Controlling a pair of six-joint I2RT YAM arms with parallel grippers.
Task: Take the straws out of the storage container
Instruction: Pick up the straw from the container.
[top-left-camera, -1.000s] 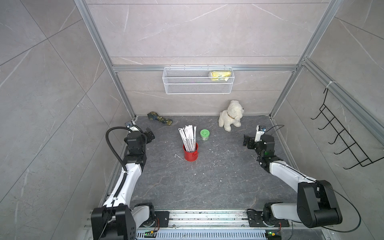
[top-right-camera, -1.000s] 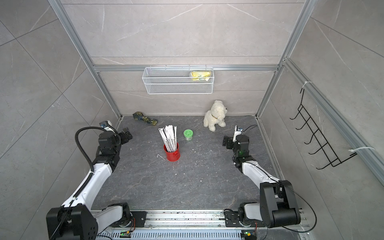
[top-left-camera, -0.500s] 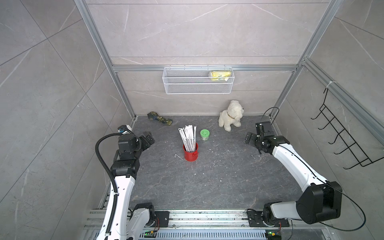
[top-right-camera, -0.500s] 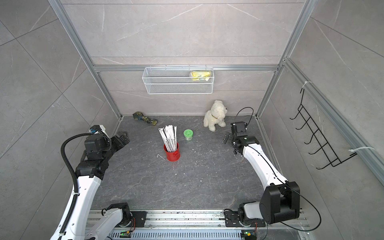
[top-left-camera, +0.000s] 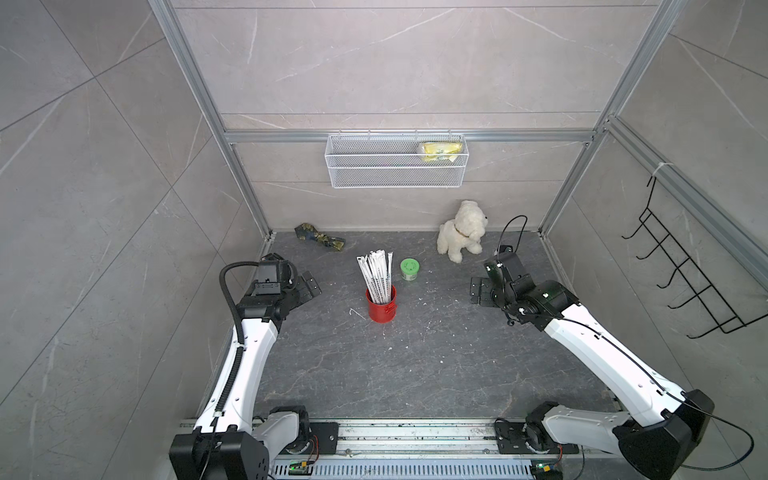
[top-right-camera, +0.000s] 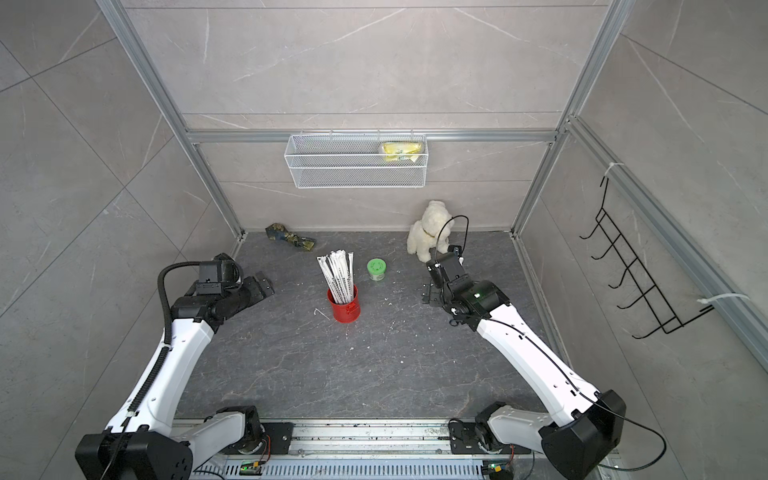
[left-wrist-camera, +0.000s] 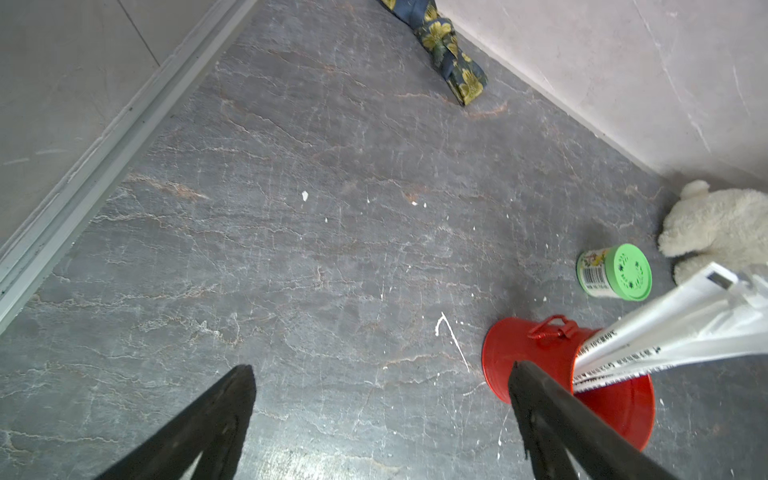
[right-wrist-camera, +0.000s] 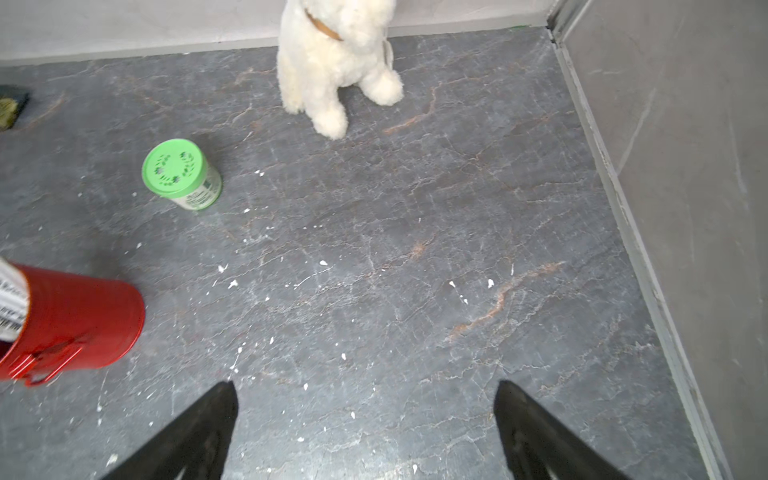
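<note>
Looking steeply down from high above the near rail (top-left-camera: 415, 432) in both top views, facing the back wall (top-left-camera: 395, 62), taking in the whole floor (top-left-camera: 374, 374). Hanging low and close on each wrist: from the left, angling toward the far left corner; from the right, toward the far right. Sharing the can (left-wrist-camera: 505, 353), jar (right-wrist-camera: 174, 170) and dog (right-wrist-camera: 328, 62) in all four.

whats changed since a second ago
The left pincer has dropped a little and the right pincer has lifted, and both have swung a little inward toward the red can. Both stay open; nothing was taken hold of. The straws in the can, the green-lidded jar and the plush dog stayed put.
</note>
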